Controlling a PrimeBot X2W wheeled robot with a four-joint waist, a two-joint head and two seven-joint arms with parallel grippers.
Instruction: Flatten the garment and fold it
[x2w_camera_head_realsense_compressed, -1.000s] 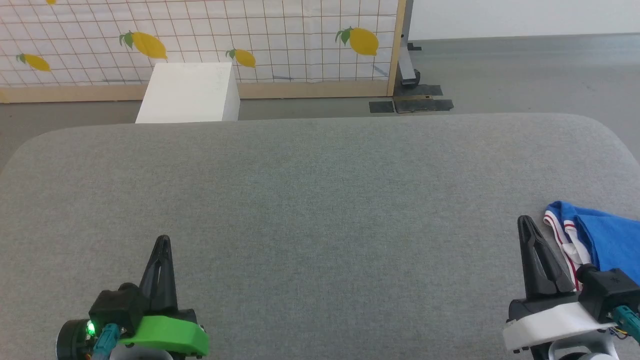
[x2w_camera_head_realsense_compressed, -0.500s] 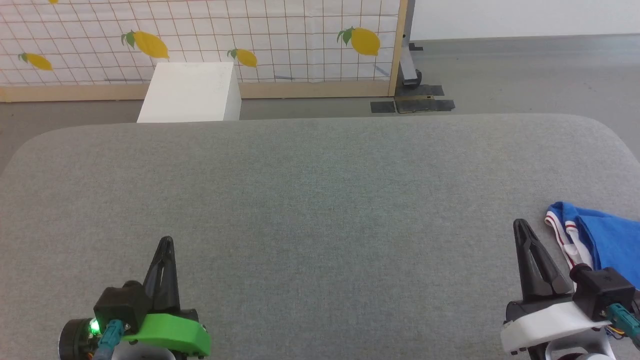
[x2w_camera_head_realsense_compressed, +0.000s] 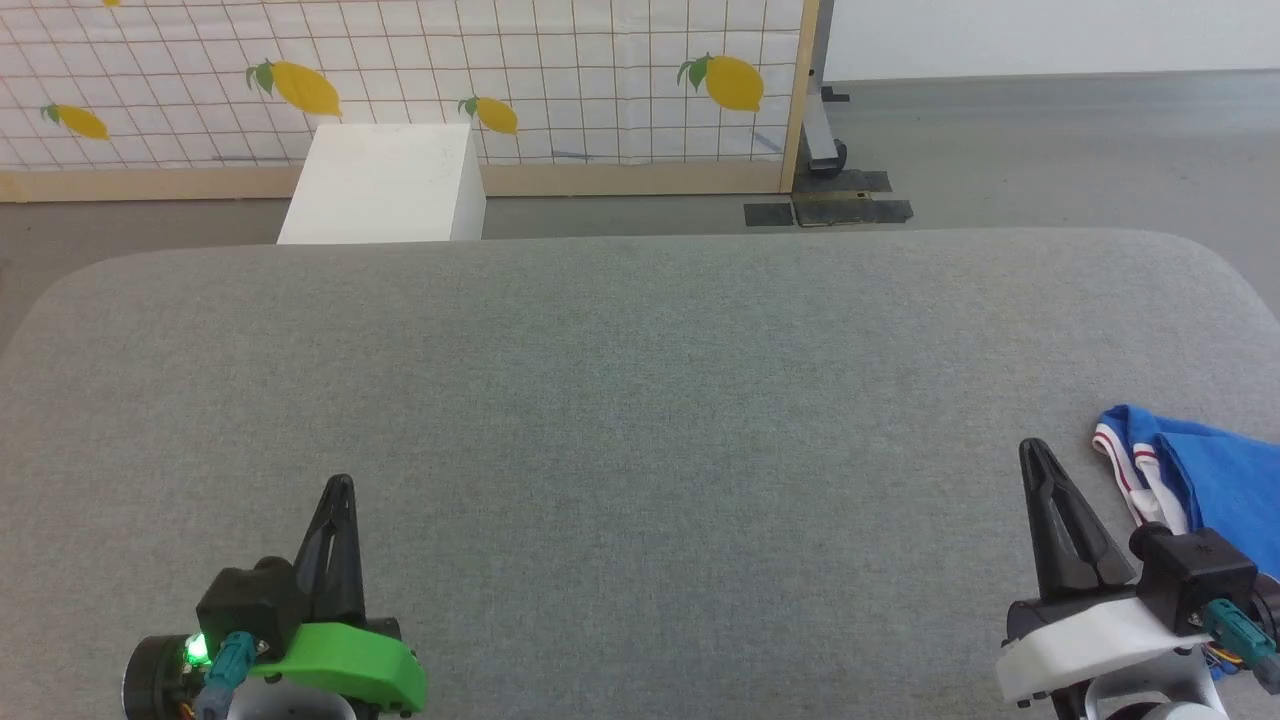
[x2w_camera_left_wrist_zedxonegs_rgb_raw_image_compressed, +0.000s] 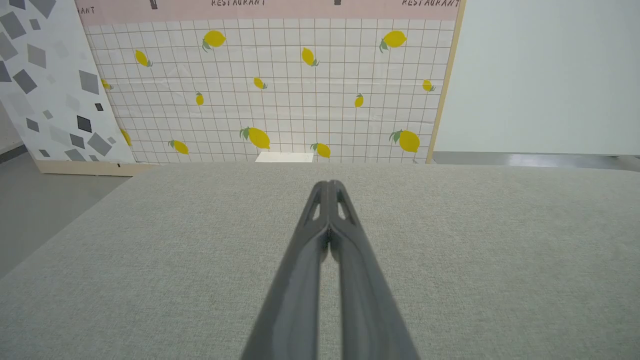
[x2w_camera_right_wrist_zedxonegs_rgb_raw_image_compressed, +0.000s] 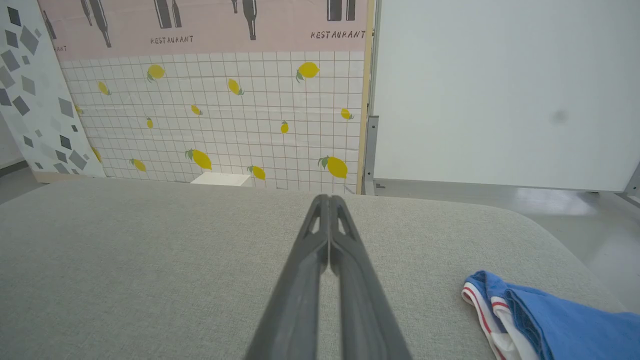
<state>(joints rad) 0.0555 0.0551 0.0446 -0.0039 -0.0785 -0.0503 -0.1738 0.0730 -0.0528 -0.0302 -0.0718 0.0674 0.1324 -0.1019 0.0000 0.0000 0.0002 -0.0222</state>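
Green casing at 7 o'clock in the head view is cut off by the bottom edge; above it the left gripper (x2w_camera_head_realsense_compressed: 340, 484) points toward 12 o'clock, its two dark fingers pressed together along their length with nothing between them. At 5 o'clock the right gripper (x2w_camera_head_realsense_compressed: 1029, 446) rises from a white casing, also cut off at the bottom; its fingers are likewise fully closed and hold nothing. The garment (x2w_camera_head_realsense_compressed: 1210, 470) lies bunched at 4 o'clock, just beside the right gripper and apart from its tips; only a blue fold and a white edge with red stripes show, since the rest runs off the right side of the picture and under the black wrist block; no chest print can be made out.

Both grippers hover well above the table (x2w_camera_head_realsense_compressed: 640, 400), a broad grey fabric-covered top with rounded far corners; the garment rests near its right edge. Beyond the table, at 10 o'clock in the left wrist view, a panel with grey shapes (x2w_camera_left_wrist_zedxonegs_rgb_raw_image_compressed: 45, 85) leans on the floor (x2w_camera_head_realsense_compressed: 1050, 150); from 11 to 12 o'clock stands a lemon-print screen (x2w_camera_head_realsense_compressed: 560, 80) of white squares in a pale wooden frame; at 1 o'clock (in the head view) dark mats (x2w_camera_head_realsense_compressed: 828, 210) lie at the foot of its post; a plain wall (x2w_camera_right_wrist_zedxonegs_rgb_raw_image_compressed: 500, 90) closes the room from 1 to 3 o'clock.

A white box (x2w_camera_head_realsense_compressed: 385, 180) stands at 11 o'clock between table and screen, its lower part hidden by the table; whether it is open, or holds anything, cannot be told.
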